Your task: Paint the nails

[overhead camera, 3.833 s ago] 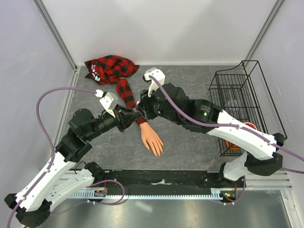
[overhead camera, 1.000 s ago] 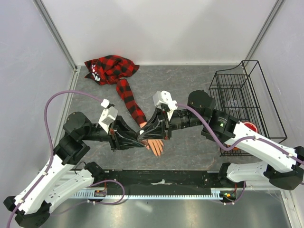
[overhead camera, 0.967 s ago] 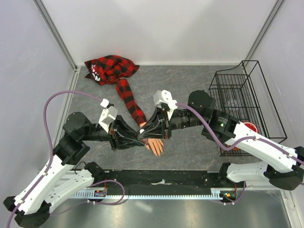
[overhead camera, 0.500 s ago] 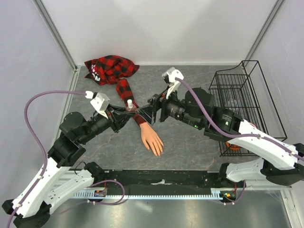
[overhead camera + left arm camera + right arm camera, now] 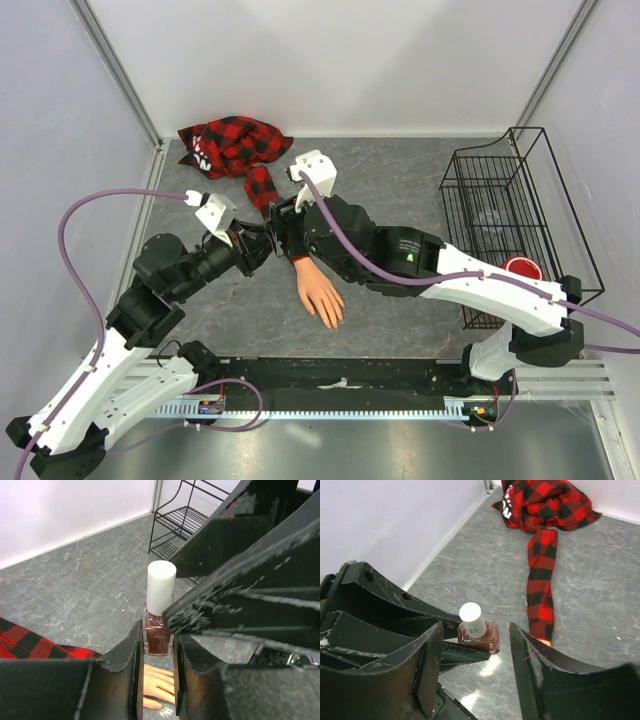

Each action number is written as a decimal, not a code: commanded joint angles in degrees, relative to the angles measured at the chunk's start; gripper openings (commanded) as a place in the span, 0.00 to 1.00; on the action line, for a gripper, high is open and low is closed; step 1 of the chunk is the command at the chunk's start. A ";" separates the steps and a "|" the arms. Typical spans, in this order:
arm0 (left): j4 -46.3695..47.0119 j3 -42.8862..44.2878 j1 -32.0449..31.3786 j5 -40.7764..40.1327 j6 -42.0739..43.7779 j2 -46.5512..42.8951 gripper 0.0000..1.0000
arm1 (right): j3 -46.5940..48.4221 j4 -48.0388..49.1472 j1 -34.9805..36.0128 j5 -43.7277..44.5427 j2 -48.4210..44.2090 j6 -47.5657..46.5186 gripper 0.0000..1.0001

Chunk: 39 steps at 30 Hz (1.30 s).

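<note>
My left gripper [image 5: 159,636] is shut on a small reddish glitter polish bottle [image 5: 158,632] with a white cap [image 5: 161,586], held upright above the table. My right gripper [image 5: 475,631] is open, one finger on each side of the bottle's cap [image 5: 471,618] and not touching it. The peach mannequin hand [image 5: 322,293] lies flat, palm down, on the table in front of both grippers. Its nails [image 5: 333,318] are tiny and point toward the near edge. In the top view the right gripper [image 5: 283,222] hides the bottle.
The red-and-black plaid sleeve [image 5: 262,190] runs from the hand back to a crumpled shirt heap [image 5: 232,143] at the far left corner. A black wire rack [image 5: 510,210] stands on the right with a red round object [image 5: 520,268] inside it. White walls close in the table.
A second ago both grippers were together over the hand. They have since moved back toward the sleeve. The right gripper opened and moved left over the bottle's cap.
</note>
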 commanded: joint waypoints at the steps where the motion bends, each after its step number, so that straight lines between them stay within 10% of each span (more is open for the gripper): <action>1: 3.42 -0.28 0.09 1.38 1.06 0.16 0.02 | 3.20 -0.82 0.56 3.92 1.35 -2.60 0.55; 12: 4.64 0.51 0.09 18.03 -1.66 -1.51 0.02 | -7.42 4.71 -1.89 -7.92 -5.23 -7.17 0.00; 18: 21.30 -0.27 0.27 54.39 -14.20 1.30 0.02 | -21.40 14.11 -8.49 -73.24 -16.21 -21.23 0.00; 20: 27.33 -0.02 0.27 57.10 -20.12 3.85 0.02 | -22.12 15.96 -8.58 -82.45 -15.96 -20.20 0.00; 26: 10.22 4.81 0.27 44.03 -8.79 4.56 0.02 | -22.73 13.69 -8.85 -73.70 -17.28 -21.68 0.01; 31: 5.89 5.08 0.27 29.88 -4.58 3.24 0.02 | -22.03 11.84 -9.28 -61.32 -20.44 -20.89 0.59; 39: 3.42 1.58 0.27 2.65 0.26 -1.06 0.02 | -11.49 4.20 -8.76 -40.74 -17.55 -13.07 0.80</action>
